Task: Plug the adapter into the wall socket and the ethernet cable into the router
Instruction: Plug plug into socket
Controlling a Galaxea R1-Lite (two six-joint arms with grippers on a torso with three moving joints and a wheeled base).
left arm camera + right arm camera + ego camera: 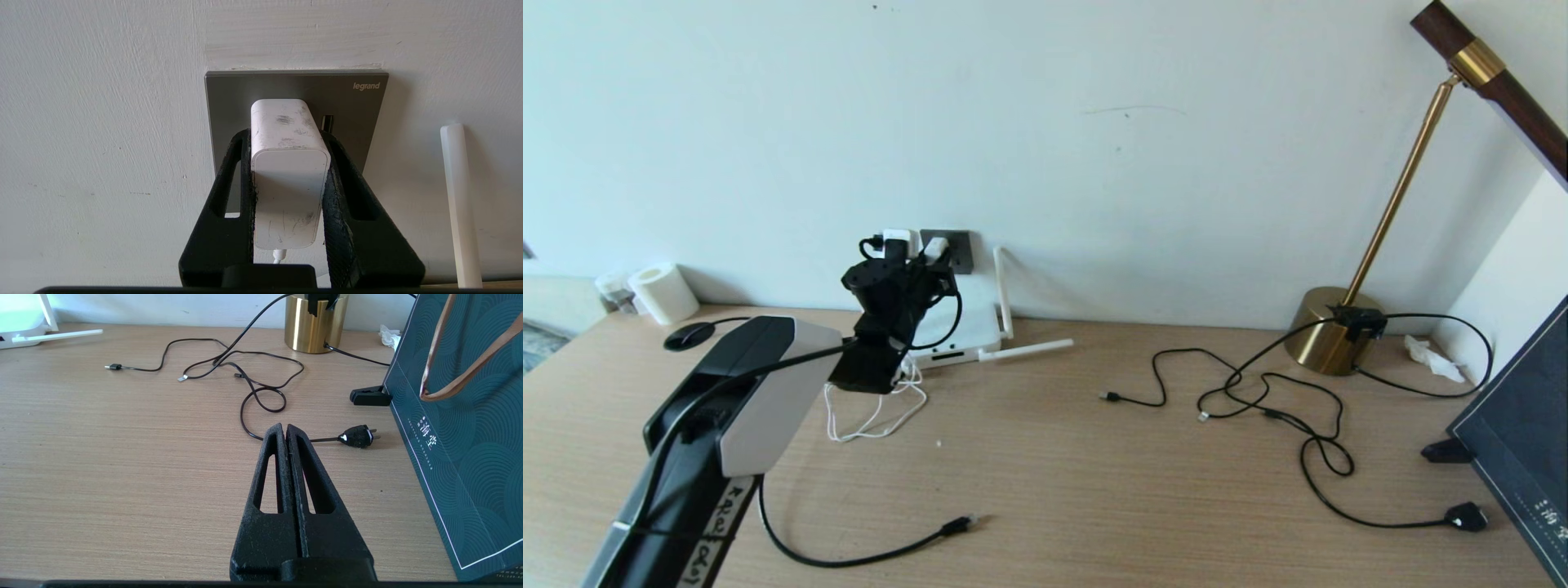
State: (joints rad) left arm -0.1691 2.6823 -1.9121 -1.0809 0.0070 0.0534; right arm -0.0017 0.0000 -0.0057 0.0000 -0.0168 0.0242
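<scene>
My left gripper (931, 260) is up at the wall, shut on the white adapter (290, 179), one finger on each side. The adapter's front end sits against the dark grey wall socket (351, 106); its pins are hidden. Its thin white cord (874, 420) hangs down to the table. The white router (964, 331) lies under the socket, partly behind my left wrist, with one antenna (457, 204) upright. The black ethernet cable (849, 561) lies near the table's front, its plug (958, 523) loose on the wood. My right gripper (286, 426) hovers shut and empty over the table's right part.
A brass lamp base (1331, 327) stands at the back right with thin black cables (1258, 392) sprawled before it. A black two-pin plug (358, 437) lies beside a dark green bag (470, 437). A paper roll (663, 292) stands at the back left.
</scene>
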